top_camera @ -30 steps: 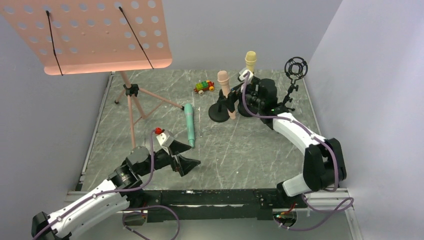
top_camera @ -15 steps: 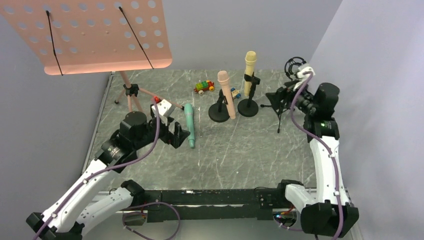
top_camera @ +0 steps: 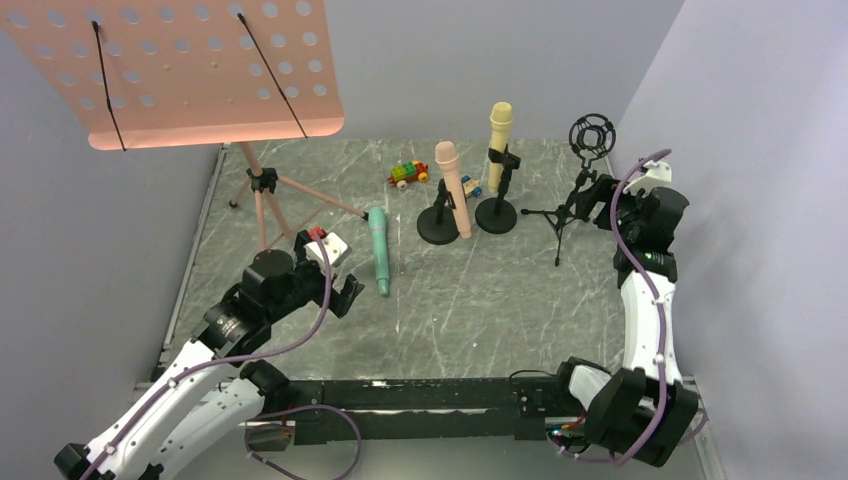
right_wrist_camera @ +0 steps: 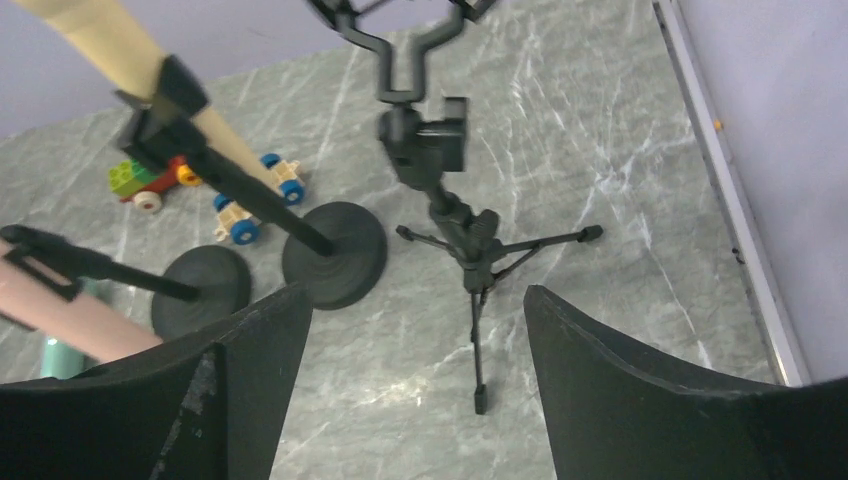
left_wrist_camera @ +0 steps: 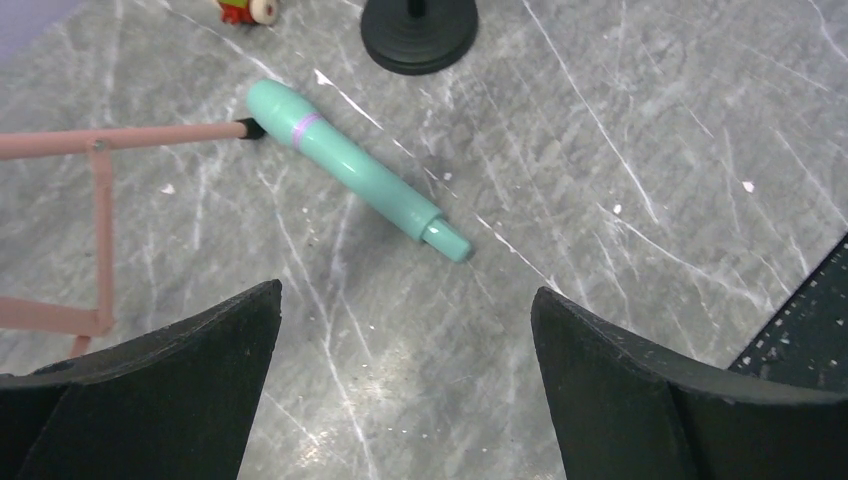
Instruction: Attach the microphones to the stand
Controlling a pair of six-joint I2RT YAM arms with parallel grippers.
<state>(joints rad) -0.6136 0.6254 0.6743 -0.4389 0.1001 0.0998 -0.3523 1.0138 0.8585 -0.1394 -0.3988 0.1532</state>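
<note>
The left gripper (left_wrist_camera: 405, 300) was wide open and held nothing; it hung a little above the table (left_wrist_camera: 620, 200), looking down at it. Just ahead of its fingertips, somewhat toward its left finger, lay the mint-green microphone (left_wrist_camera: 350, 170). It was flat on the table, with the narrow tail end nearest to the gripper and the round head pointing away. The head was touching, or almost touching, the foot of one leg of the pink music stand (left_wrist_camera: 120, 135). The right gripper (right_wrist_camera: 415, 295) also had its jaws apart with nothing between them. It faced the tripod stand (right_wrist_camera: 440, 170), which stood just in front of it with an empty ring holder (top_camera: 592, 135) on top. Farther away, to this gripper's left, the pale yellow microphone (top_camera: 499, 130) and the peach-pink microphone (top_camera: 452, 190) each appeared to sit in the clip of a round-base stand (top_camera: 497, 215), with small toy cars (top_camera: 408, 174) behind them. By my judgement, two of the three microphones were already attached and one was left. The green one had yet to be picked up and brought to the tripod stand, which was well apart from it, across the table.
</note>
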